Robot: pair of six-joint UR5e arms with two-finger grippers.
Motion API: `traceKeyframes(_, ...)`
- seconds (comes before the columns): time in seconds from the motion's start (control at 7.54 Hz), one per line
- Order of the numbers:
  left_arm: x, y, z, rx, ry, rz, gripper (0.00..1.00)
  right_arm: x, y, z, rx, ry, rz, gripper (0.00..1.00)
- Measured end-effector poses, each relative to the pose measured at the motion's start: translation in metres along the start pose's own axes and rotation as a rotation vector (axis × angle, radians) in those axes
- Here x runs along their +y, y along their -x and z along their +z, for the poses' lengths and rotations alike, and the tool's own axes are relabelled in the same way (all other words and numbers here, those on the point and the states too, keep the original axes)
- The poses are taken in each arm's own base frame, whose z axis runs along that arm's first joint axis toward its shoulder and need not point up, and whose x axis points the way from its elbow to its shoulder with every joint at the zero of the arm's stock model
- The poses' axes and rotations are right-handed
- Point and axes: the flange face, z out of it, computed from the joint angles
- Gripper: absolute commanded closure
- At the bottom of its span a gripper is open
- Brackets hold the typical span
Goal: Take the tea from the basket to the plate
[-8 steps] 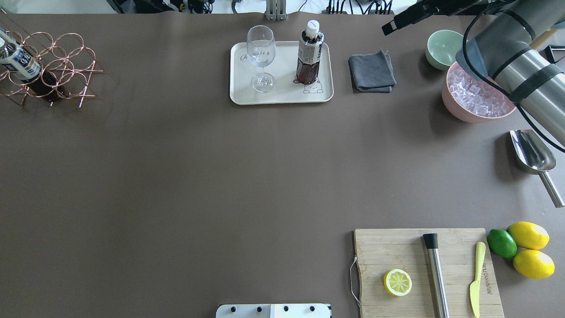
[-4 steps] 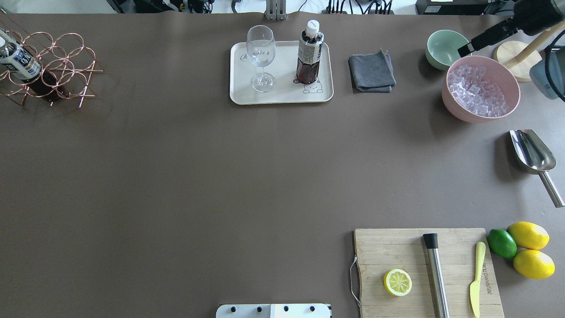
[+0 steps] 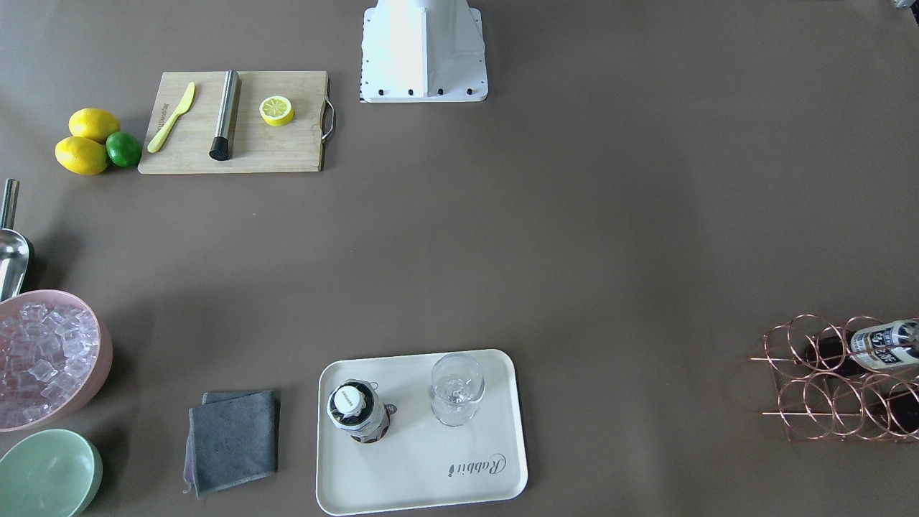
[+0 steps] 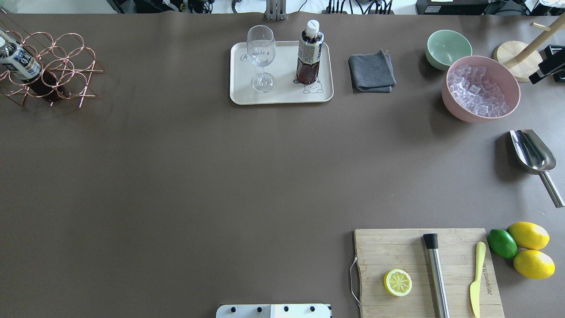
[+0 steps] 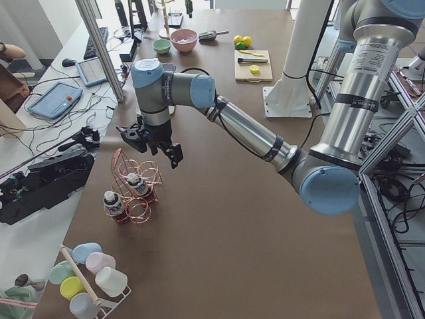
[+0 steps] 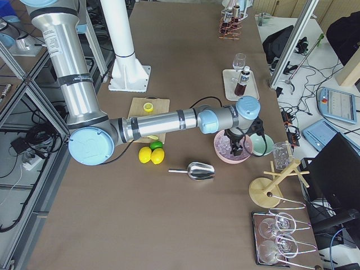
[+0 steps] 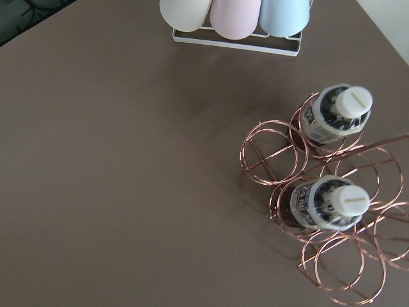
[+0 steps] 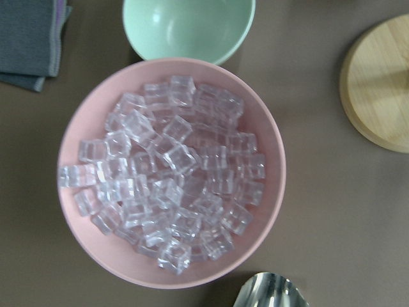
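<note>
One tea bottle (image 4: 310, 53) stands upright on the plate (image 4: 282, 95), beside the bear drawing; it also shows in the front-facing view (image 3: 355, 413). The copper wire basket (image 4: 66, 66) sits at the far left and holds two more tea bottles (image 7: 335, 112) (image 7: 326, 203). My left gripper (image 5: 151, 139) hovers above the basket (image 5: 136, 199), apart from it; it is open. My right gripper (image 6: 236, 147) hangs over the pink ice bowl, only a black part showing at the overhead view's right edge (image 4: 547, 70); it is open.
A wine glass (image 4: 261, 57) stands on the plate's left half. A grey cloth (image 4: 371, 71), green bowl (image 4: 446, 47), pink bowl of ice (image 4: 481, 88) and metal scoop (image 4: 532, 152) lie at the right. A cutting board (image 4: 423, 260) with lemon half, muddler and knife is near right.
The right arm has swung from over the green and pink bowls out to the right edge of the overhead view. The bottle on the plate has not moved.
</note>
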Motion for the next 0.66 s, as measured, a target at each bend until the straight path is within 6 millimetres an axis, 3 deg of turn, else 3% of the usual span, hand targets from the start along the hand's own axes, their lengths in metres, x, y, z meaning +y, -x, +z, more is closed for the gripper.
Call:
traceKeyframes(0.4, 0.008, 0.050, 0.042, -0.005, 0.169, 0.372, 0.01, 0.080, -0.089, 0.013, 0.119, 0.091, 0.014, 0.00)
traceKeyframes(0.66, 0.019, 0.055, 0.069, -0.026, 0.218, 0.476, 0.01, 0.127, -0.135, 0.016, 0.177, 0.132, 0.064, 0.00)
